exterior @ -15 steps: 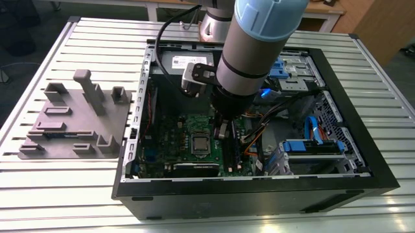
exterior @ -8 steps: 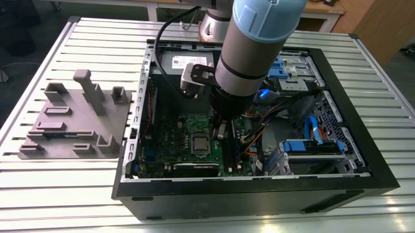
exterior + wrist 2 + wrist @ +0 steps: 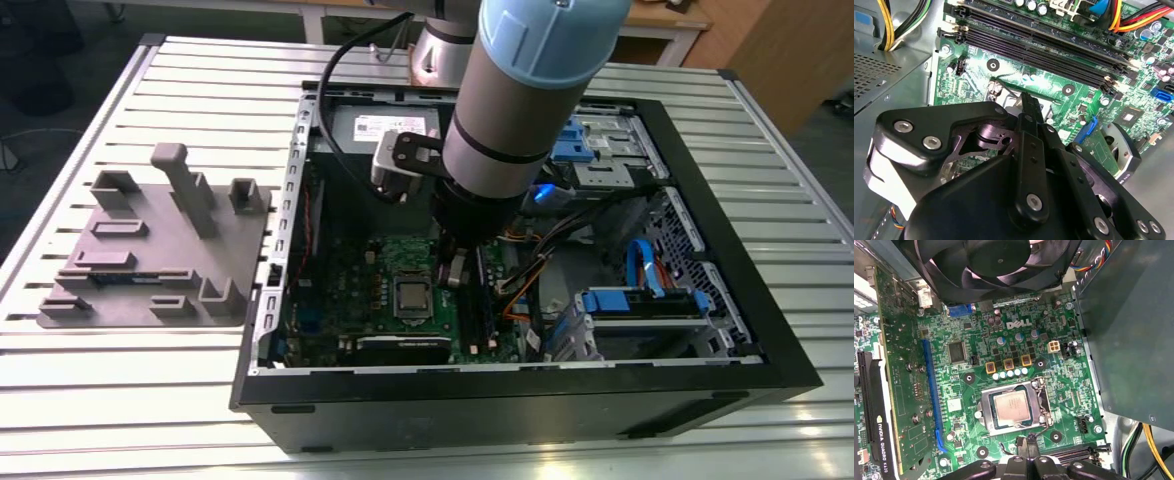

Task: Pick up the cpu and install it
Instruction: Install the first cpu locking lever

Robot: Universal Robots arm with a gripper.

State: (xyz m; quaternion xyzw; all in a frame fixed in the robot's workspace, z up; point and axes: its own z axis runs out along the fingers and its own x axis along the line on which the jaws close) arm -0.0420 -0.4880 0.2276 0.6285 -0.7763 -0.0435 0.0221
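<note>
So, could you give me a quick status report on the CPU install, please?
Gripper empty, fingers together, just beside the socket. Cpu seated in the socket frame on the motherboard. Nothing lying over the chip.

In the second wrist view the fingers (image 3: 1026,107) hide most of the cpu socket (image 3: 1004,97).

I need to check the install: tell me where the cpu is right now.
The cpu sits in the silver socket frame on the green motherboard in the first wrist view; in the exterior view it lies to the left of the gripper.
</note>
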